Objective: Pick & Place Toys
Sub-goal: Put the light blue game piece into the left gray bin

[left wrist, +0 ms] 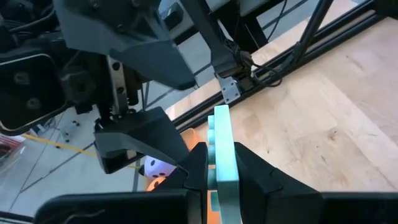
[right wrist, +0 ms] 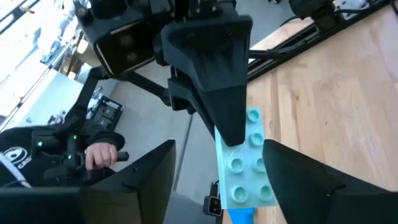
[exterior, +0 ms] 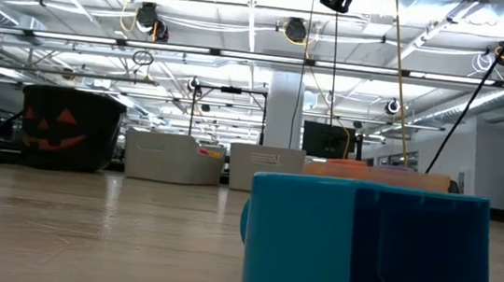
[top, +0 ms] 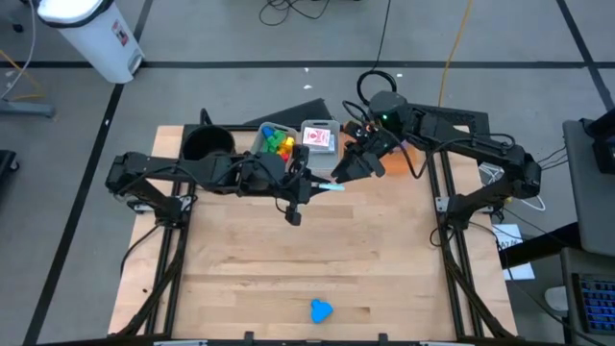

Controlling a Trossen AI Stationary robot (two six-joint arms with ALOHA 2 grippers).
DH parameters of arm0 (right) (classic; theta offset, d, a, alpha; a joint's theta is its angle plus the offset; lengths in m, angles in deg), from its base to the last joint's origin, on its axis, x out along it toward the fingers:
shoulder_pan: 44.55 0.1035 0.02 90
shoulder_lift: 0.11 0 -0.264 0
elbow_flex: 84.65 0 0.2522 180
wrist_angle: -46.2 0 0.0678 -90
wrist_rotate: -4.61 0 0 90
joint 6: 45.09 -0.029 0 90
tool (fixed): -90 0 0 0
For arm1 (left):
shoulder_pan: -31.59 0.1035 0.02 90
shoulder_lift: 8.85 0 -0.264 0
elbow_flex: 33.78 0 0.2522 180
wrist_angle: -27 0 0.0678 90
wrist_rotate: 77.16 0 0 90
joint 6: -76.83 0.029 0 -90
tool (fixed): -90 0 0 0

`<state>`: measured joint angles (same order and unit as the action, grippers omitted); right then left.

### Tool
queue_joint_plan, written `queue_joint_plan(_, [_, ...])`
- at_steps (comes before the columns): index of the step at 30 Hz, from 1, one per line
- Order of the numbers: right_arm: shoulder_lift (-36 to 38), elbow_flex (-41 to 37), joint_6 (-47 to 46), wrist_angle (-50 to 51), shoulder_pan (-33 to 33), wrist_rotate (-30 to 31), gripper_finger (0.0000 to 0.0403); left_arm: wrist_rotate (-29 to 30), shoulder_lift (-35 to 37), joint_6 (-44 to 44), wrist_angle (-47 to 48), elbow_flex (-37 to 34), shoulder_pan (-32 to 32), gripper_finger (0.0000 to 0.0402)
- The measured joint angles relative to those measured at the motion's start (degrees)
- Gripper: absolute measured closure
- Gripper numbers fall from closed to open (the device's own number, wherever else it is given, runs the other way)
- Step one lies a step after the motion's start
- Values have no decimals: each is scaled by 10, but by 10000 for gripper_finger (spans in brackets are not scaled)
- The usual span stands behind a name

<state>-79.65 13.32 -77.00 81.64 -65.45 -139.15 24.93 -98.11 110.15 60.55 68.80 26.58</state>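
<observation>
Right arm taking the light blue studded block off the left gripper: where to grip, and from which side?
Grip the free end of the light blue studded plastic block that sticks out past the left gripper. Bring the right gripper in end-on, facing the left arm, with its jaws on the plain side edges. The left jaws already cover part of the studded face.

Light: bright, even, from ceiling strip lamps (exterior: 245,28) in the low view's upper half.
Blur: the near blue block (exterior: 367,252) was soft.
Shadows: faint on the surface (top: 288,269).

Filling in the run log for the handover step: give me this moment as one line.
left gripper: shut on light blue block | right gripper: open around same block, mid-air | blue block: near table edge
</observation>
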Motion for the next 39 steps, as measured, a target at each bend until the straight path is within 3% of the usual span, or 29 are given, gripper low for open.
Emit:
queue_joint_plan(8, [0, 0, 37, 25, 0, 7, 138, 0, 0, 27, -6, 0, -2, 354])
queue_joint_plan(24, [0, 0, 75, 65, 1, 26, 146, 26, 0, 84, -38, 0, -4, 354])
queue_joint_plan(31, [0, 0, 75, 64, 1, 24, 168, 26, 0, 92, -38, 0, -5, 354])
queue_joint_plan(39, [0, 0, 63, 64, 2, -3, 232, 26, 0, 97, -38, 0, -5, 354])
